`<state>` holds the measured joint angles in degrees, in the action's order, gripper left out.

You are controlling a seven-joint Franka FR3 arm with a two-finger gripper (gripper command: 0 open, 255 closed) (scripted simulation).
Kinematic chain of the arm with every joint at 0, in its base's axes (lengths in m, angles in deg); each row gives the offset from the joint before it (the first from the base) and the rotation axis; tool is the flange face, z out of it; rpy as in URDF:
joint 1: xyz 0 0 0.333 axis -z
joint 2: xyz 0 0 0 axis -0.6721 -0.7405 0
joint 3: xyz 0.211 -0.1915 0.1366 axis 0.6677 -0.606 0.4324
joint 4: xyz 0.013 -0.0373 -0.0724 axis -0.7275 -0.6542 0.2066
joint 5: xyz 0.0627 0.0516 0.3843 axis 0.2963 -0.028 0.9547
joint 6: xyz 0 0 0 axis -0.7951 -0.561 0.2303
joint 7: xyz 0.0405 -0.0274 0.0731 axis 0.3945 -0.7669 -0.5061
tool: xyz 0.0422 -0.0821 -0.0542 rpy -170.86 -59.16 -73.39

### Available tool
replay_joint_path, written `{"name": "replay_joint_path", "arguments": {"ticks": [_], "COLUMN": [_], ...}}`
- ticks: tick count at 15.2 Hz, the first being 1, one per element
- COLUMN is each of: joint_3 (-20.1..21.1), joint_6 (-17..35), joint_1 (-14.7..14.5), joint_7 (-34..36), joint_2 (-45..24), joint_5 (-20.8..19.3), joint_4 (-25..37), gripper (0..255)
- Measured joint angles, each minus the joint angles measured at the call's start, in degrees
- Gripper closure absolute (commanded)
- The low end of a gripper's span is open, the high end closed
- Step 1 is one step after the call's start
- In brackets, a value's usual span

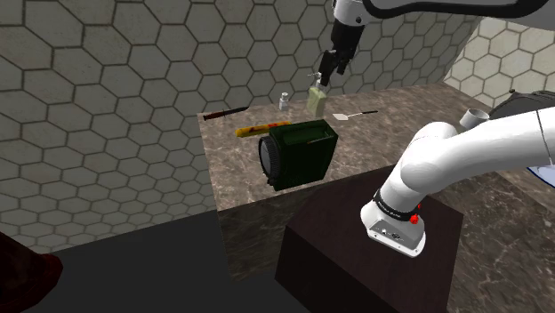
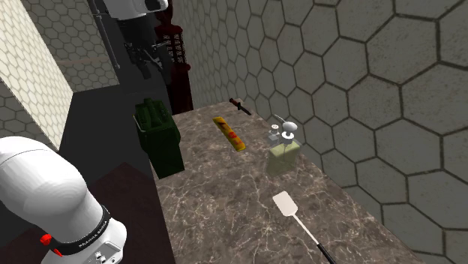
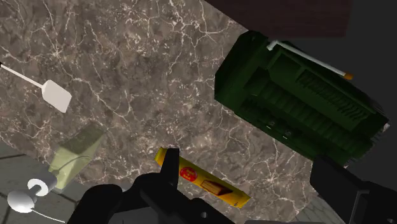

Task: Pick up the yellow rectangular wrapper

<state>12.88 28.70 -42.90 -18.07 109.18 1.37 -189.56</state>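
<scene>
Found yellow wrapper lying flat on counter, between dark green box and pale bottle, touching neither. Looks long and narrow, with red print mid-face.

Judging it as light and thin, probably with a glossy film skin. Expect slip under the pads, and crumpling if squeezed hard. Can't tell whether stiff inside or limp. Sits very low on the marbled top, so offers little edge to catch.

Seeing hand spread, pinching nothing, hanging well above counter. Through the wrist view, looks placed roughly over the wrapper, near one end. No contact.

Suggest taking hold across the short width, near the middle, for balance. Square the fingers to the long edges, drop until the tips almost meet the counter, then close gently. Avoid an end grip: likely to droop or pivot. Avoid scraping along the length: likely to skate away.

Mind the box side on the way down. Ignore white spatula: well apart, no hazard.
</scene>
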Motion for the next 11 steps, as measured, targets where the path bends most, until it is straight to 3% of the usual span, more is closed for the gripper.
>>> {"name": "replay_joint_path", "arguments": {"ticks": [4, 11], "joint_3": [-1.83, -7.83], "joint_6": [3.57, 15.74], "joint_1": [-0.59, -2.71], "joint_7": [-3.59, -16.04], "joint_2": [-2.74, -15.21], "joint_5": [-0.81, -2.45], "joint_4": [-0.96, -0.92], "gripper": [0, 0]}}
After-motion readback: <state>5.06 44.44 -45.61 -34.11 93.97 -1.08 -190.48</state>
